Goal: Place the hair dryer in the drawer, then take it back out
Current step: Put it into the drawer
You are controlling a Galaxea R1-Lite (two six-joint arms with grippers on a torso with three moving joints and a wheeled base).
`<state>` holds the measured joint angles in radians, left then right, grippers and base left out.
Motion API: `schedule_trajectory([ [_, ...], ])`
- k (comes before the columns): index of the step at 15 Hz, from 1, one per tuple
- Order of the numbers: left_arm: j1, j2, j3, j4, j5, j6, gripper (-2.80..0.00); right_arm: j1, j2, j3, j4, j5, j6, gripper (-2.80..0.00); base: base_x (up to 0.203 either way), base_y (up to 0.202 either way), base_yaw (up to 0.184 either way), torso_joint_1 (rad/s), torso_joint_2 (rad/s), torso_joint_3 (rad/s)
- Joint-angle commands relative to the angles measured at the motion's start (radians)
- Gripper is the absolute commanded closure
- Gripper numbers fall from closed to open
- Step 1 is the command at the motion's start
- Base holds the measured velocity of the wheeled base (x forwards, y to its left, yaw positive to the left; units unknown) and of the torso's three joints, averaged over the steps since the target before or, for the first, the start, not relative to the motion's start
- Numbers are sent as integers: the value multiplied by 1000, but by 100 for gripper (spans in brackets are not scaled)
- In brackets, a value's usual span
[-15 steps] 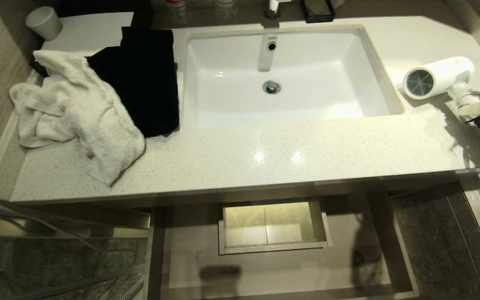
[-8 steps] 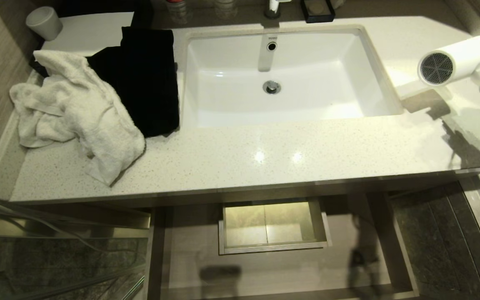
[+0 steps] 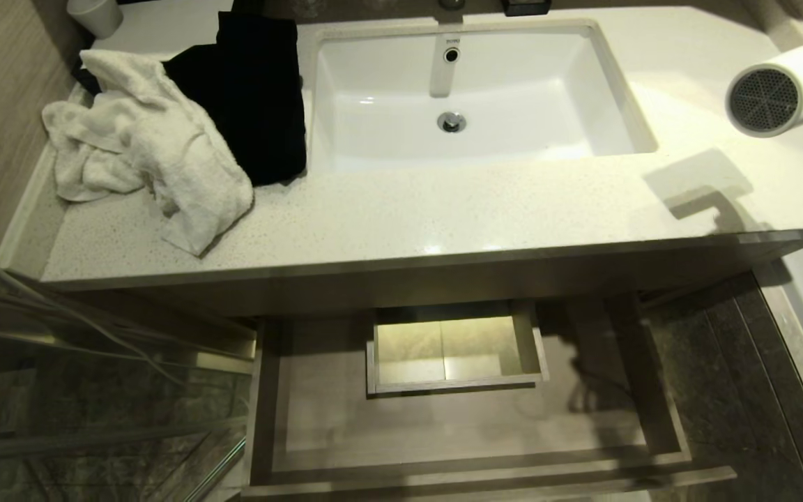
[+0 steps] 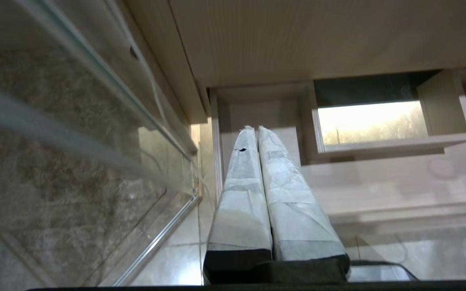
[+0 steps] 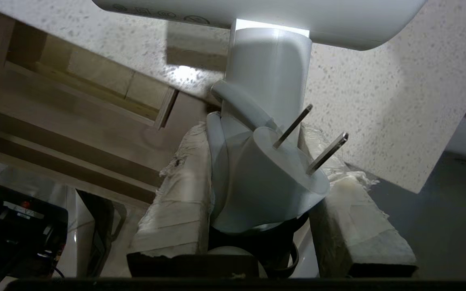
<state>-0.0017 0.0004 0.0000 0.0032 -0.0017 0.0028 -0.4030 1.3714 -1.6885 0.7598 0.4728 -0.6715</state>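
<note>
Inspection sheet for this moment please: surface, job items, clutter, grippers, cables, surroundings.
Surface: speckled countertop with inset white sink.
Job's things: hair dryer held above the counter's right end, grille facing left; drawer pulled open below, nothing seen inside it.
Clutter: white towel and black cloth on the counter's left; white cup at back left.
Grippers: right gripper shut on the hair dryer's handle; left gripper shut, parked low beside the drawer.
Cables: plug and bundled cord pinched with the handle.
Surroundings: glass panel at left, dark stone floor.
</note>
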Motion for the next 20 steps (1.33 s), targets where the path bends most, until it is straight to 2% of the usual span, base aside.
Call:
schedule_trajectory([
  [1, 0, 0, 1, 0, 0, 0, 0, -2, -124, 77, 3, 2, -2, 0, 0, 0, 0, -354, 227, -121],
  [6, 0, 0, 0, 0, 0, 0, 0, -2, -278, 206, -5, 1, 1, 0, 0, 0, 0, -319, 162, -156],
  [9, 0, 0, 1, 0, 0, 0, 0, -1, -357, 310, -80, 0, 13, 0, 0, 0, 0, -294, 110, -192],
  [15, 0, 0, 2, 0, 0, 0, 0, 0, -441, 404, -101, -22, 20, 0, 0, 0, 0, -269, 48, -222],
  [20, 0, 0, 2, 0, 0, 0, 0, 1, -483, 474, -115, -40, 23, 0, 0, 0, 0, -193, 297, 79],
])
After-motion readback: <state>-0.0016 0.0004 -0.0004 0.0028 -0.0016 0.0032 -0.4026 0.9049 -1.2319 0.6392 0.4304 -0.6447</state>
